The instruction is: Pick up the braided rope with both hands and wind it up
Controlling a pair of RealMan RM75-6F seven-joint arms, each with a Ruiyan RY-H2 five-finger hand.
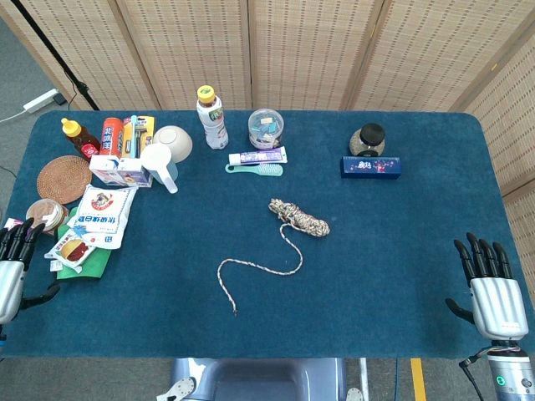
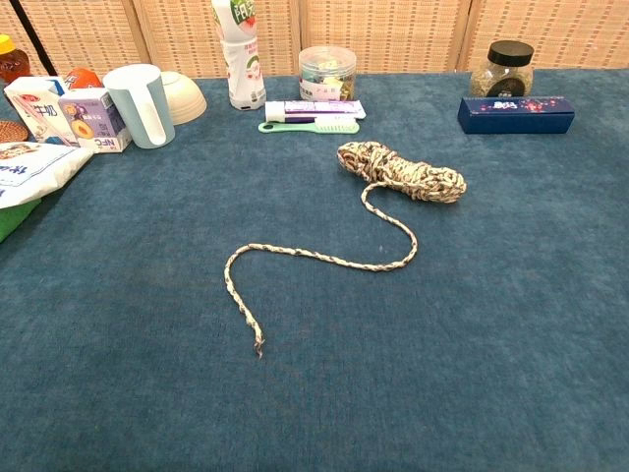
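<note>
Rope work has not started: the braided rope (image 1: 298, 217) lies untouched near the middle of the blue worktop (image 1: 401, 251), and neither robot hand is anywhere close to it. The rope is partly bundled already. A loose coil sits at its far end, and from it a single free tail (image 2: 324, 258) snakes toward the robot in a long S-curve, ending in a frayed tip nearest the front edge.

The left robot hand (image 1: 15, 255) waits at the left front corner of the worktop, fingers pointing up and apart, holding nothing. The right robot hand (image 1: 489, 284) stands at the right front corner in much the same pose, fingers straight and spread, also empty. Both show only in the head view; the chest view sees the rope but neither hand.

Judging by this layout, the step in hand is the opening reach. The next move probably calls for both arms to travel inward, one hand going to the coil to steady or lift it, the other to the free tail, so the slack can be wrapped round the bundle. The tail is thin and lies flat on the cloth, so pinching it will likely need a careful low approach.

Clutter stands well apart from the rope: a comb (image 1: 255, 170) and toothpaste tube (image 1: 257, 156) lie beyond the coil, with a blue box (image 1: 370, 166) off to the right.
</note>
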